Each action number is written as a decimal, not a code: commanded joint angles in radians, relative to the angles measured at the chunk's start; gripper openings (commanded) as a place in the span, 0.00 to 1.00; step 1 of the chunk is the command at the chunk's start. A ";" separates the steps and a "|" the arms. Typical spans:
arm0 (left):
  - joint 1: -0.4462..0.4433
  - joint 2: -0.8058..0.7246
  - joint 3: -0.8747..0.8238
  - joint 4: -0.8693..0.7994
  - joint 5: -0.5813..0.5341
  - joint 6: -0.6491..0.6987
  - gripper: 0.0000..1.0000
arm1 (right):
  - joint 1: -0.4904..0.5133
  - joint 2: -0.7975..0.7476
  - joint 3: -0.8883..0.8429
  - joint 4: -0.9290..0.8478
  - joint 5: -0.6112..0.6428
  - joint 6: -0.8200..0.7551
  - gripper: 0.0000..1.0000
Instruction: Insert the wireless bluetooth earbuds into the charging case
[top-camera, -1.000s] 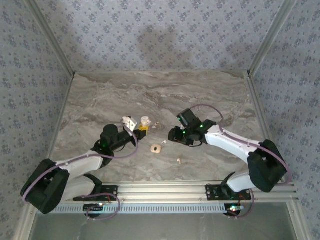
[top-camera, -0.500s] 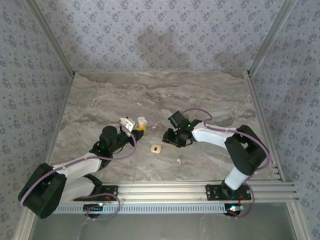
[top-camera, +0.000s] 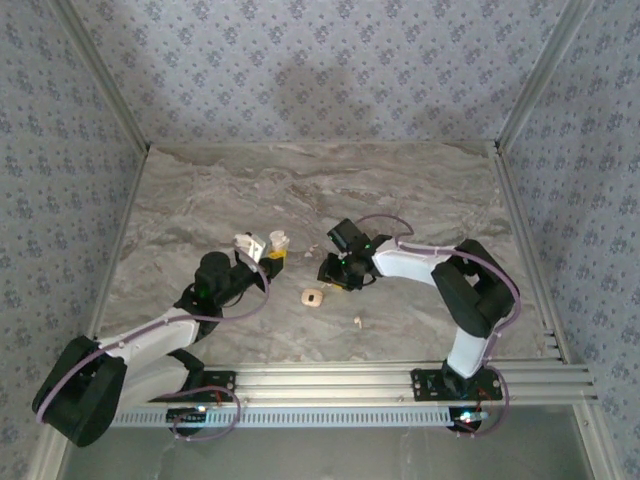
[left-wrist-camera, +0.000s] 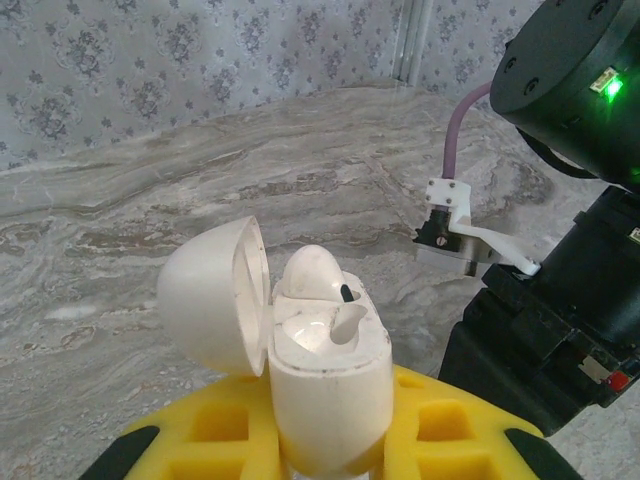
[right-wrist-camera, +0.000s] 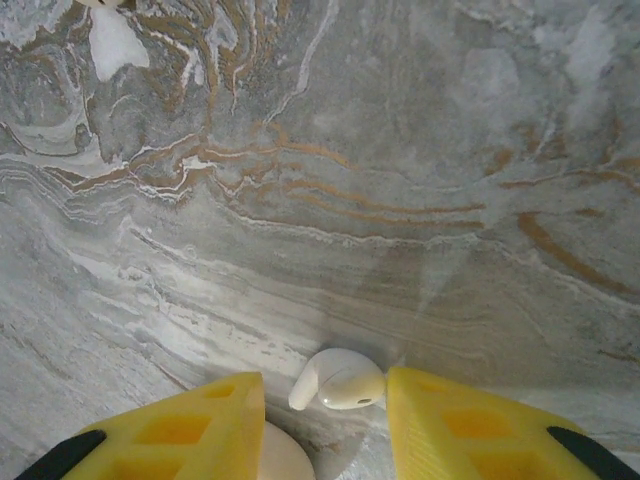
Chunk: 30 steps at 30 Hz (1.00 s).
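Clamping the charging case (left-wrist-camera: 325, 370) upright at its base, with the left gripper (left-wrist-camera: 325, 445) pressed tight on it between yellow pads. Showing the lid (left-wrist-camera: 212, 295) hinged open to one side and one earbud (left-wrist-camera: 312, 275) seated in a well, beside an open well. Straddling the second earbud (right-wrist-camera: 340, 380) with the right gripper (right-wrist-camera: 325, 400): jaws spread, one pad at the bud, the other standing off with marble between, and the bud lying on the table (top-camera: 420, 190). Meeting mid-table, tool just beside tool. Leaving broad open marble behind them up to the back wall (top-camera: 320, 70), and strips toward both side edges. Sharing the near strip, before the aluminium rail (top-camera: 400, 378), with a small round tan piece (top-camera: 312, 297) and a tiny whitish bit (top-camera: 358, 321).
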 joint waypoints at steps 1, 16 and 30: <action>0.009 -0.016 -0.006 0.007 -0.005 0.015 0.10 | 0.002 0.026 0.035 -0.014 -0.003 -0.014 0.39; 0.024 -0.039 -0.008 -0.008 -0.013 0.025 0.10 | -0.018 0.027 0.219 -0.229 0.067 -0.179 0.39; 0.031 -0.072 -0.020 -0.037 -0.027 0.023 0.10 | 0.031 0.129 0.458 -0.612 0.135 -0.322 0.40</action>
